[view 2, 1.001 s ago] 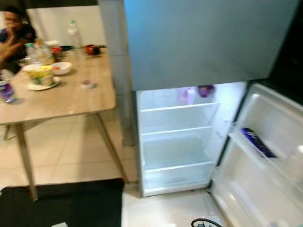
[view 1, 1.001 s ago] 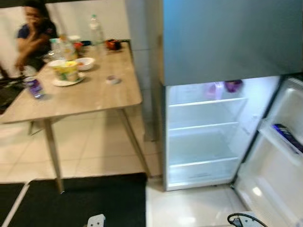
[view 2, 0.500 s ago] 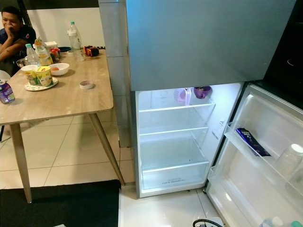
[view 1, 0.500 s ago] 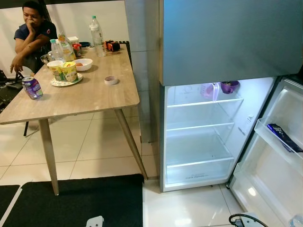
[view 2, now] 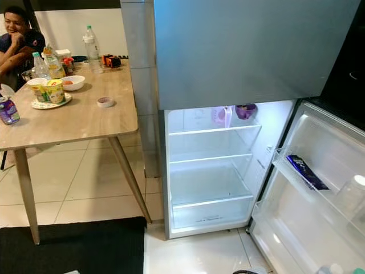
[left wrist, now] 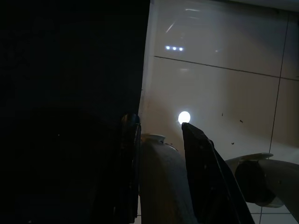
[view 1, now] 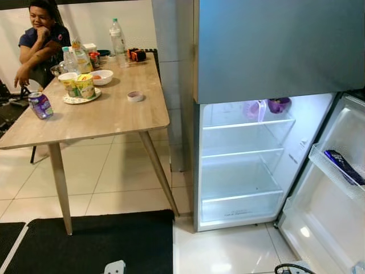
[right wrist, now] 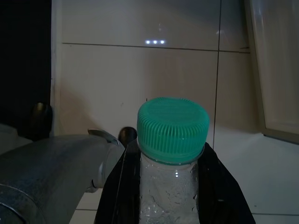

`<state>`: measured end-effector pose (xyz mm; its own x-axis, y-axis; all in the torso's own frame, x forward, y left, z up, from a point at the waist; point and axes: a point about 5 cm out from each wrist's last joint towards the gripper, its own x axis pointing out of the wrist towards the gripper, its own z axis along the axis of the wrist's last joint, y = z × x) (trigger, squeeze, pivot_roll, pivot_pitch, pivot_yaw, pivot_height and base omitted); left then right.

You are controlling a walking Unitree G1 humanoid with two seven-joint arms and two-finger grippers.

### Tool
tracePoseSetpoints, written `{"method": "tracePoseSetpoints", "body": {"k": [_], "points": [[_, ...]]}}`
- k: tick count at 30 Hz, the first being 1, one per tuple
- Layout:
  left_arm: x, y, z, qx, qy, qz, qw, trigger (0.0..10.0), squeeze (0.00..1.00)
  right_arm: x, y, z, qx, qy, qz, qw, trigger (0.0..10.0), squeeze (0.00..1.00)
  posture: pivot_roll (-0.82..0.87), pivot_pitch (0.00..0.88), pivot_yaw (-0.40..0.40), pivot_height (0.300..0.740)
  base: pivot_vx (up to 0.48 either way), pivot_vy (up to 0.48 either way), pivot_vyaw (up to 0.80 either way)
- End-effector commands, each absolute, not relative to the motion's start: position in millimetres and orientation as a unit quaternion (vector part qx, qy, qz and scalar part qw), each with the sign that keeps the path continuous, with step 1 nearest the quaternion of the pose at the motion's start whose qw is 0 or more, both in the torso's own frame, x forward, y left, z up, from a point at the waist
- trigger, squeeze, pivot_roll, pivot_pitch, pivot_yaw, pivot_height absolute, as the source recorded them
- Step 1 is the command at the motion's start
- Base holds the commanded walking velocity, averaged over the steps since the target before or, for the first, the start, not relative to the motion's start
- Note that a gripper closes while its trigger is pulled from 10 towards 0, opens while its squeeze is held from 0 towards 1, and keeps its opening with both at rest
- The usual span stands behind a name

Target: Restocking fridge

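A person (view 1: 37, 35) is seated at the wooden table (view 1: 108, 114). The left gripper (left wrist: 159, 135), hung over the tiled floor (left wrist: 219, 88), is seen slightly parted and empty. The open fridge (view 1: 245, 162) is lit. A green-capped water bottle (right wrist: 172, 154) is clamped upright between the right gripper's (right wrist: 170, 196) fingers (right wrist: 117, 186), lengthwise along them, cap outward.

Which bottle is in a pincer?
The green-capped bottle, held between the right pincer fingers. The two bottles on the table, a tall one and a short one, stand free.
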<state>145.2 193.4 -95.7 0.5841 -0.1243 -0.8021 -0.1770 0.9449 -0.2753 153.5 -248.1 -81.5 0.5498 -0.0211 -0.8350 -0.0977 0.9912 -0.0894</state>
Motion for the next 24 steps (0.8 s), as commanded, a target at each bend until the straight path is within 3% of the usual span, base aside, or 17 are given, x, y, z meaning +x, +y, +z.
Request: {"method": "tracePoseSetpoints", "body": {"k": [1,24], "points": [[142.2,192.8,-97.0,-0.163,0.462,0.013,0.871,10.0,0.0,150.8,-247.6,-83.0,-0.063,0.48,0.021,0.875,10.0,0.0,-0.09,0.0,-0.003,0.734,0.0,0.0,0.0],[143.5,190.7,-96.7,-0.167,0.462,0.006,0.871,10.0,0.0,153.5,-244.8,-82.5,-0.065,0.476,0.028,0.877,10.0,0.0,-0.09,0.0,0.0,0.734,0.0,0.0,0.0]]}}
